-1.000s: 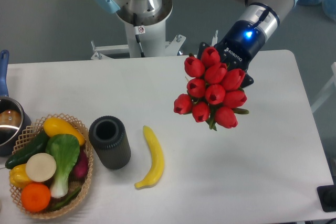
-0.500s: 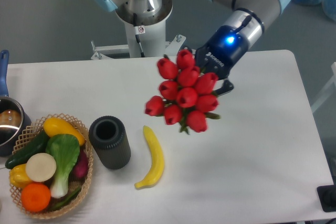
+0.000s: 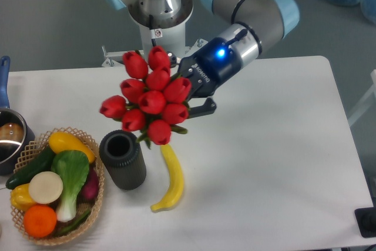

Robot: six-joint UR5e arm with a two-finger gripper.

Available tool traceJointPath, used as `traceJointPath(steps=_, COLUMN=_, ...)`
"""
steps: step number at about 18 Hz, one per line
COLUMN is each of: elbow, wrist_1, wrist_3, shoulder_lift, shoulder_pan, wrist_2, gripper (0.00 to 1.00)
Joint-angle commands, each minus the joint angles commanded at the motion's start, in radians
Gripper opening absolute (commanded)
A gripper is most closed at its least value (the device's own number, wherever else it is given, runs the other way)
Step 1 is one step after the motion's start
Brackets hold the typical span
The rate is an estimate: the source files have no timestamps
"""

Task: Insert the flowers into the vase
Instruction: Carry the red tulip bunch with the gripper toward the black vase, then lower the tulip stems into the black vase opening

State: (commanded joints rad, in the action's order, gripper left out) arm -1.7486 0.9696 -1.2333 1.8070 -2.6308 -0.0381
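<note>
A bunch of red tulip flowers (image 3: 150,98) hangs in the air, held by my gripper (image 3: 191,95), which is shut on the stems behind the buds. The stems are mostly hidden by the blooms. The bunch sits just above and to the right of the vase (image 3: 123,159), a dark grey ribbed cylinder standing upright on the white table with its round mouth open. The lowest buds are close to the vase's upper right rim but apart from it.
A yellow banana (image 3: 170,178) lies right of the vase. A wicker basket (image 3: 94,201) of vegetables and fruit stands at the left front. A pot (image 3: 9,136) with a blue handle is at the left edge. The robot base (image 3: 155,22) stands behind the table.
My arm has carried the flowers leftward across the table, from above the right-centre to just beside the vase. The vase, banana and basket have not moved.
</note>
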Motion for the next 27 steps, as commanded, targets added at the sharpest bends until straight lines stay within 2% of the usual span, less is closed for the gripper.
traceJointPath(steps=4, elbow=-0.08, wrist_1=-0.037, wrist_3=-0.106, shoulder_lift=-0.008, shoulder_pan=0.008, wrist_2=-0.078, gripper=0.33)
traceJointPath(steps=13, elbow=-0.126, wrist_1=-0.043, wrist_3=-0.199, shoulder_lift=-0.029, shoulder_pan=0.054, wrist_2=-0.094, gripper=0.33)
traceJointPath(steps=23, elbow=-0.126, wrist_1=-0.043, wrist_3=-0.244, shoulder_lift=0.006, shoulder_pan=0.112, wrist_2=-0.103, gripper=0.33)
traceJointPath(steps=27, elbow=-0.128, wrist_1=-0.043, wrist_3=-0.245, shoulder_lift=0.029, shoulder_pan=0.118, wrist_2=-0.149, gripper=0.33)
